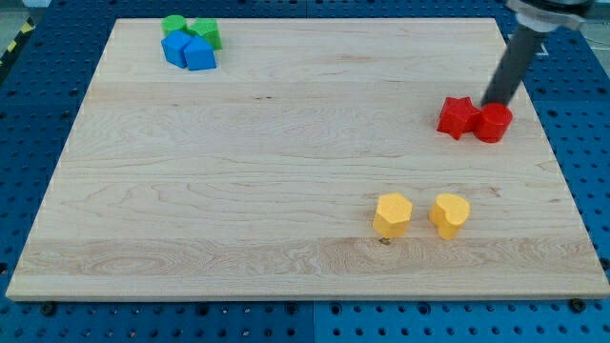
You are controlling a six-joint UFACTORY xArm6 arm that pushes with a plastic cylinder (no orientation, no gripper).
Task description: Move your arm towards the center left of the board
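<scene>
- Camera view: a pale wooden board [286, 191] lies on a blue perforated table [591, 143], seen from above and slightly from the front.
- My tip [495, 104] sits near the board's right edge, in the upper half, touching or just behind the red cylinder [494, 124].
- A red star-shaped block [457, 116] touches that cylinder on its left side.
- There are no jaws here, only a straight dark rod, so nothing opens, closes or clamps.
- Near the top left corner, two green blocks [191, 30] and two blue blocks [189, 50] huddle together, touching.
- Toward the bottom edge, right of centre, a yellow hexagonal block [393, 214] and a yellow heart-shaped block [449, 214] sit just beside each other.
- The target, the middle of the left edge, holds no block.
- Judgement: the rod is stiff and takes hold of nothing; the small red blocks look light and would likely slide if brushed on leaving.
</scene>
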